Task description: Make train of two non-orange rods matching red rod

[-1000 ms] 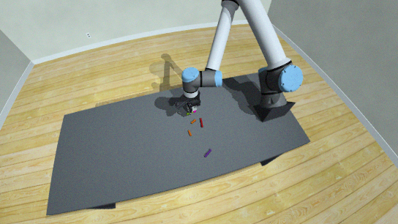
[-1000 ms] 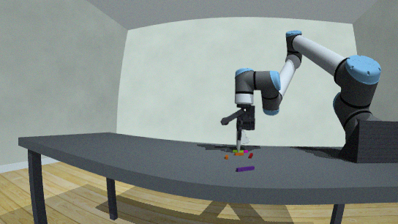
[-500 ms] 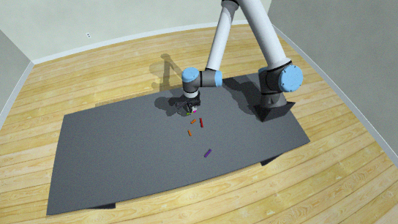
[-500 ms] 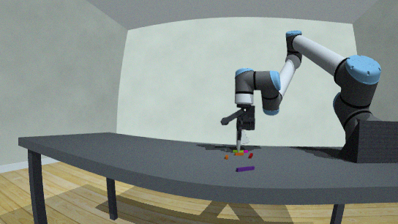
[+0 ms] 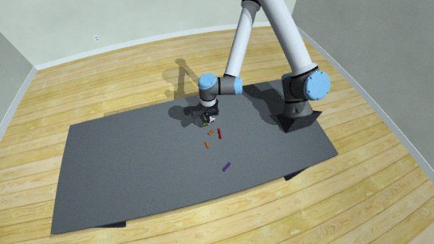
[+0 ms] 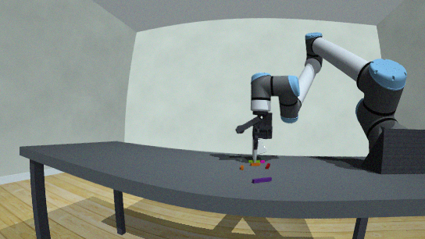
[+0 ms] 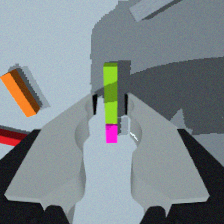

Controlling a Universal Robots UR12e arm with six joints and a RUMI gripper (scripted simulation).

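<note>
Lime rod (image 5: 204, 123) (image 6: 251, 161) (image 7: 110, 92): flat, end to end with the magenta
Gripper (image 5: 207, 120) (image 6: 255, 160) (image 7: 111, 95): partly open around the lime, gripping nothing
Magenta rod (image 5: 212, 121) (image 6: 262, 161) (image 7: 111, 133): in line with the lime
Red rod (image 5: 219, 133) (image 6: 267, 165) (image 7: 10, 138): apart
Purple rod (image 5: 226, 167) (image 6: 262, 180): well apart
</note>
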